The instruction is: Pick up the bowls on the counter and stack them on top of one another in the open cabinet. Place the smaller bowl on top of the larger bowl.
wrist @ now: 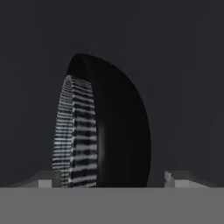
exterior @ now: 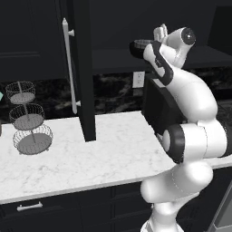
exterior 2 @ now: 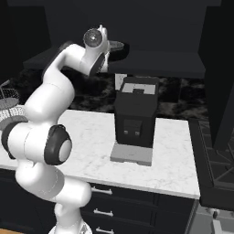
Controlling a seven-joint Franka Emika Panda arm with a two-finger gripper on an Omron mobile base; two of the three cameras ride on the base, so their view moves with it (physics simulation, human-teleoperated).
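Note:
The two bowls stand stacked on the dark shelf of the open cabinet (exterior: 113,59). The hand view is rolled, so the stack appears on edge there: the larger bowl (wrist: 124,127) is glossy black, and the smaller bowl (wrist: 72,131) with its pale and dark striped inside nests in it. The stack also appears as a dark bowl (exterior: 139,44) with a grey rim (exterior 2: 118,45) beside the hand. My gripper (wrist: 109,181) is open, with a fingertip (wrist: 43,181) wide of the stack on either side and holding nothing. The hand (exterior: 159,32) is raised to shelf height.
A black coffee machine (exterior 2: 135,119) stands on the white marble counter (exterior: 90,158) under the shelf. The cabinet's tall black door (exterior: 84,68) with a pale bar handle hangs open at left. A three-tier wire basket stand (exterior: 27,118) is at far left. A stove (exterior 2: 215,155) lies right.

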